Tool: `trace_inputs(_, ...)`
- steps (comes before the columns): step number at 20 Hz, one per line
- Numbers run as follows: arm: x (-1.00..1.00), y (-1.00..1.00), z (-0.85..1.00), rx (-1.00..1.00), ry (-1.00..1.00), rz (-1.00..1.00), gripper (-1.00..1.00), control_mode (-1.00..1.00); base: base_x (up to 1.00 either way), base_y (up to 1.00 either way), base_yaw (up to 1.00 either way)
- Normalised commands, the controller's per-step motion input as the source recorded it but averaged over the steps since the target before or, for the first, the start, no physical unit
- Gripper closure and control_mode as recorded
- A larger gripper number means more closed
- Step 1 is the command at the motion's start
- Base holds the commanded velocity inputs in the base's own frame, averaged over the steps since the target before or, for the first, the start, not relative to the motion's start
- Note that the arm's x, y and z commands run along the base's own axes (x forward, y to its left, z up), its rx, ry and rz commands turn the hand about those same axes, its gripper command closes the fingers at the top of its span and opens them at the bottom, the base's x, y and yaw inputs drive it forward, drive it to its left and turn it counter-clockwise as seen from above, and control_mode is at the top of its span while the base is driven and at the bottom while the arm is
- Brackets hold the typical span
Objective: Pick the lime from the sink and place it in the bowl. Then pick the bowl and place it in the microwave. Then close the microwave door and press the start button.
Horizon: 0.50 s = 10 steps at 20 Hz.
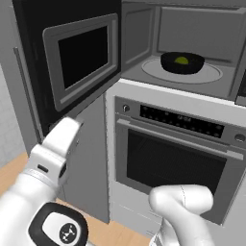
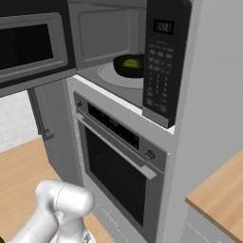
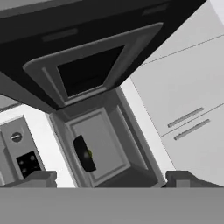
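The microwave (image 1: 192,29) stands open, its grey cavity showing. On its pale turntable (image 1: 153,71) sits the black bowl (image 1: 182,63) with the green lime (image 1: 181,60) inside it. The right base view shows the same bowl (image 2: 127,67) and lime (image 2: 131,62) beside the dark button panel (image 2: 161,61). The microwave door (image 1: 81,57) is swung wide to the left. My gripper (image 3: 111,179) is open and holds nothing. It looks up from below at the door (image 3: 92,65) and the bowl (image 3: 84,154). The sink is out of view.
A larger oven (image 1: 173,158) with a horizontal handle sits right under the microwave. Grey cabinet fronts with bar handles (image 3: 188,118) lie beside it. A wooden counter corner (image 2: 218,194) is at the right, and a tall grey panel (image 2: 52,118) stands left of the oven.
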Motion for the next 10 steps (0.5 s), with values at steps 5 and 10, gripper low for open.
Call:
trace_inputs(5,0.48,0.62,-0.10,-0.06,0.00,-0.03,-1.00,-1.00,0.00,0.00,0.00)
trace_inputs(10,0.30,0.52,-0.21,0.00,-0.01,-0.01,-1.00,-1.00,0.00,0.00,0.00)
